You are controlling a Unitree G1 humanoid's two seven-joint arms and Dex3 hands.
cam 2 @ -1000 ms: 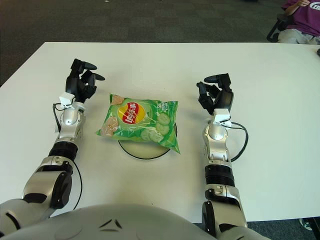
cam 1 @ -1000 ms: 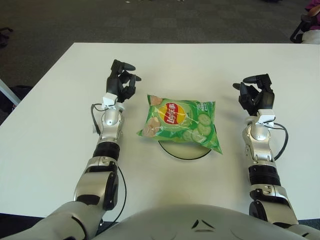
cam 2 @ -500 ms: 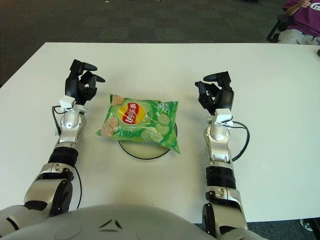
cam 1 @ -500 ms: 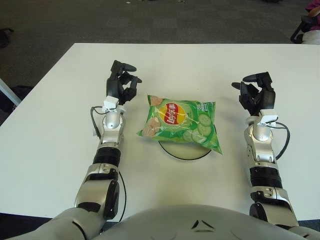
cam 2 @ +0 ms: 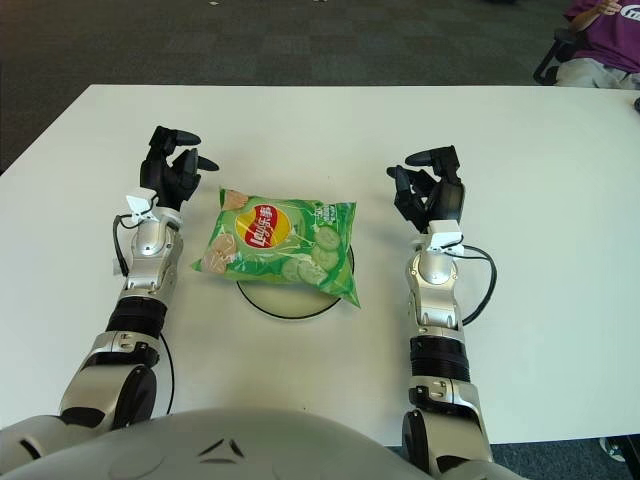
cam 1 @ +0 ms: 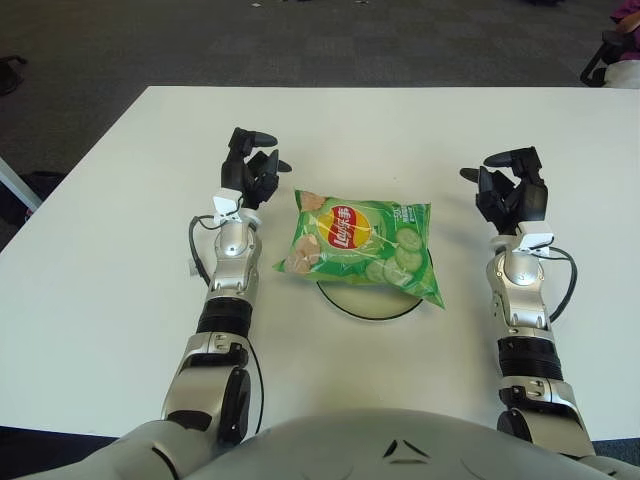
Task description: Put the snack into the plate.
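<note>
A green bag of cucumber-flavour chips [cam 1: 360,245] lies flat across a round white plate [cam 1: 372,300], covering most of it; only the plate's near rim shows. My left hand [cam 1: 251,177] hovers just left of the bag's upper corner, fingers loosely spread and holding nothing. My right hand [cam 1: 509,192] is to the right of the bag, a clear gap away, fingers relaxed and empty.
The white table [cam 1: 100,250] stretches wide on both sides. Beyond its far edge is dark carpet. A seated person in purple [cam 2: 605,40] and a chair show at the far right corner. Cables loop from both wrists.
My left hand has shifted a little to the right, closer to the bag. My right hand has edged slightly left. The bag and plate have stayed put.
</note>
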